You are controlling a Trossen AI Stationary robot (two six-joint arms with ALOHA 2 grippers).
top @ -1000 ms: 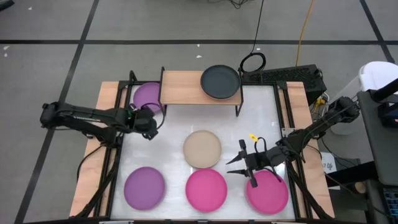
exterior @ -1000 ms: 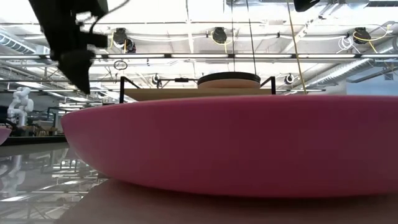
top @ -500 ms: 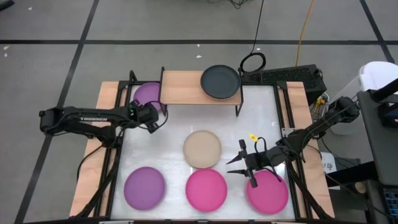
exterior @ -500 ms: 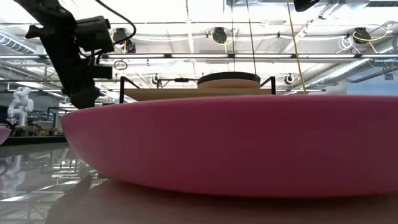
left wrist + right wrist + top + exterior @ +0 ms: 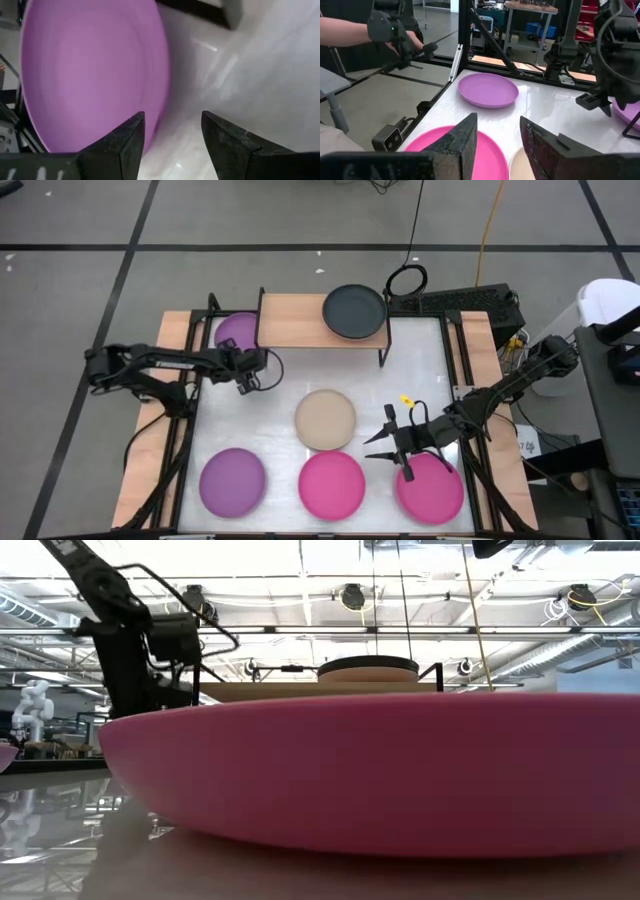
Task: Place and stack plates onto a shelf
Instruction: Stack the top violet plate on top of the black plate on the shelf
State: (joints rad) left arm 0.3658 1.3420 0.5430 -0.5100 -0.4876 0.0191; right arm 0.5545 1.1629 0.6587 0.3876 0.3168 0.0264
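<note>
Two slim black jointed arms, looping black cables, left hand [image 5: 172,145] with dark wedge-shaped fingers, right hand [image 5: 497,145] alike

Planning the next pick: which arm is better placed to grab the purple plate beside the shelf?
Left. Its open gripper sits right at that purple plate, rim between its fingers in the wrist view. The right gripper hovers far off, near the front pink plates.
</note>
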